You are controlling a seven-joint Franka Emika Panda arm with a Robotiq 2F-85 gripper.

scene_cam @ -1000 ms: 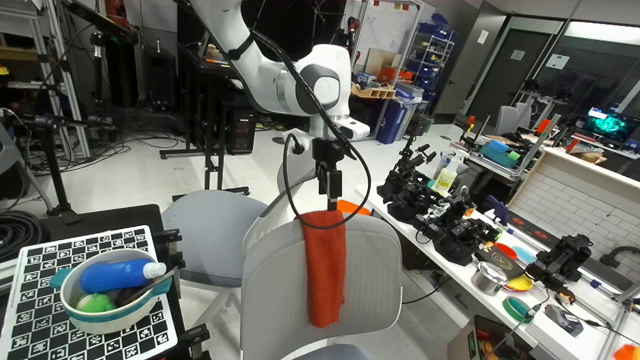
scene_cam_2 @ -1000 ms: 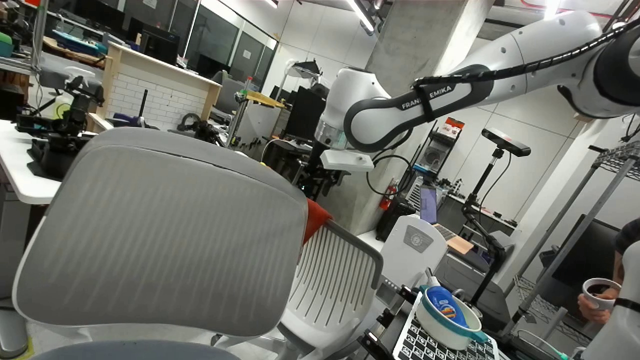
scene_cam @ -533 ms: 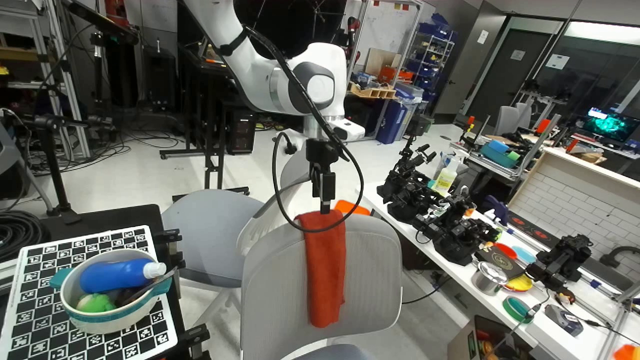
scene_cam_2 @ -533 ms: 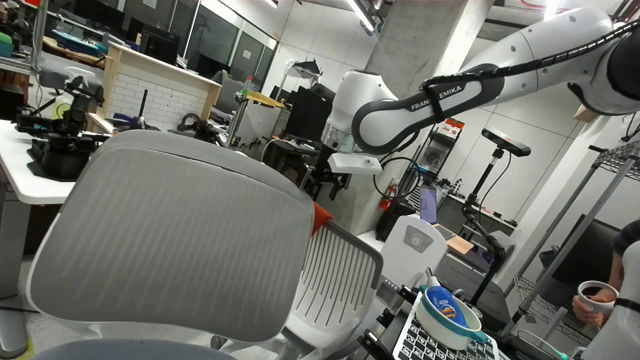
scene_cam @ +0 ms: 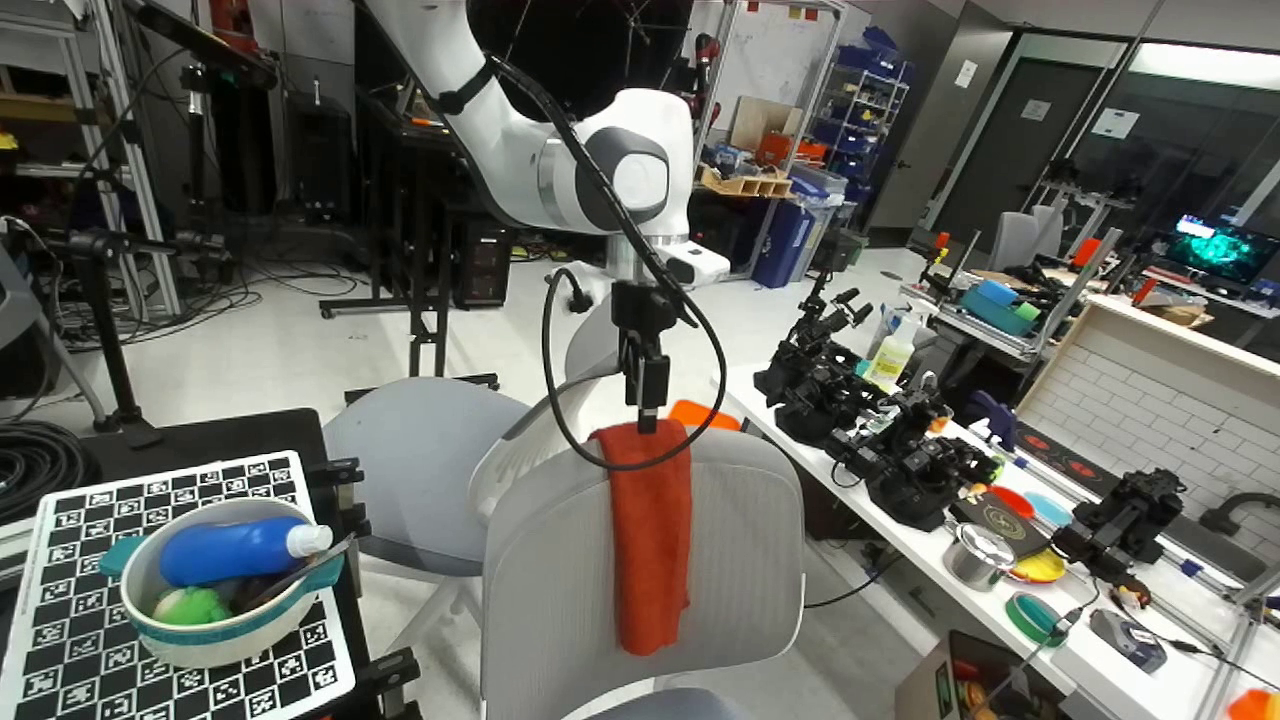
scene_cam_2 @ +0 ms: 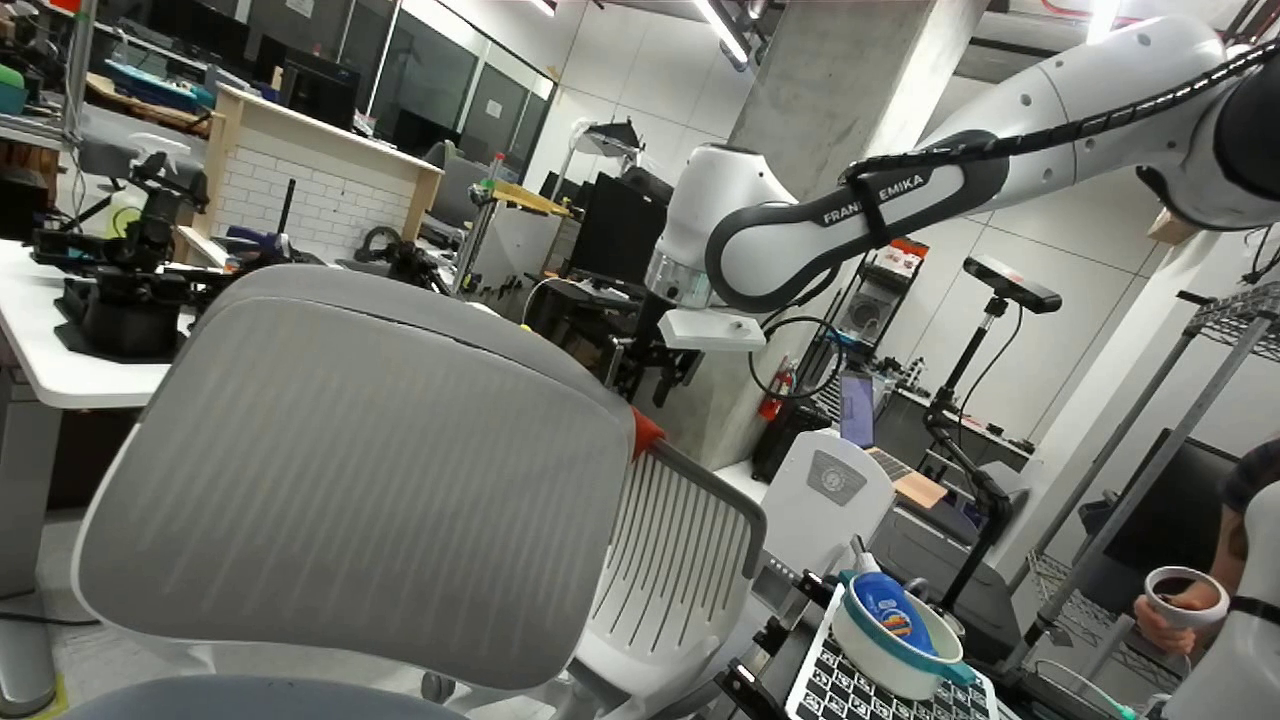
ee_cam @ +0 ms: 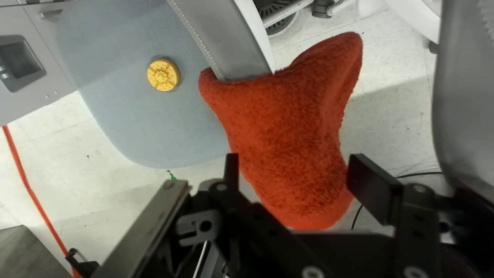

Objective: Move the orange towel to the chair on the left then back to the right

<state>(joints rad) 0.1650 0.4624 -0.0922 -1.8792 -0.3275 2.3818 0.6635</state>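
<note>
The orange-red towel (scene_cam: 652, 560) hangs over the top of a grey chair back (scene_cam: 745, 530) in an exterior view. In another exterior view only a corner of the towel (scene_cam_2: 646, 432) shows, behind a large grey chair back (scene_cam_2: 360, 470). In the wrist view the towel (ee_cam: 285, 135) drapes over the chair's top edge. My gripper (ee_cam: 292, 170) is open, its fingers apart on either side of the towel's near part. In an exterior view the gripper (scene_cam: 648, 405) points down at the towel's top; I cannot tell whether it touches. The second chair (scene_cam: 425, 470) stands to the left.
A board with a pot (scene_cam: 225, 620) holding a blue bottle stands at the left. A white table (scene_cam: 900, 510) with small black arms and dishes is at the right. A yellow round piece (ee_cam: 164, 75) lies on the chair seat. A cable loops beside the gripper.
My gripper has moved slightly left and down over the towel. The second chair has swivelled or shifted a little and hides more of the towel in an exterior view. The towel stays draped.
</note>
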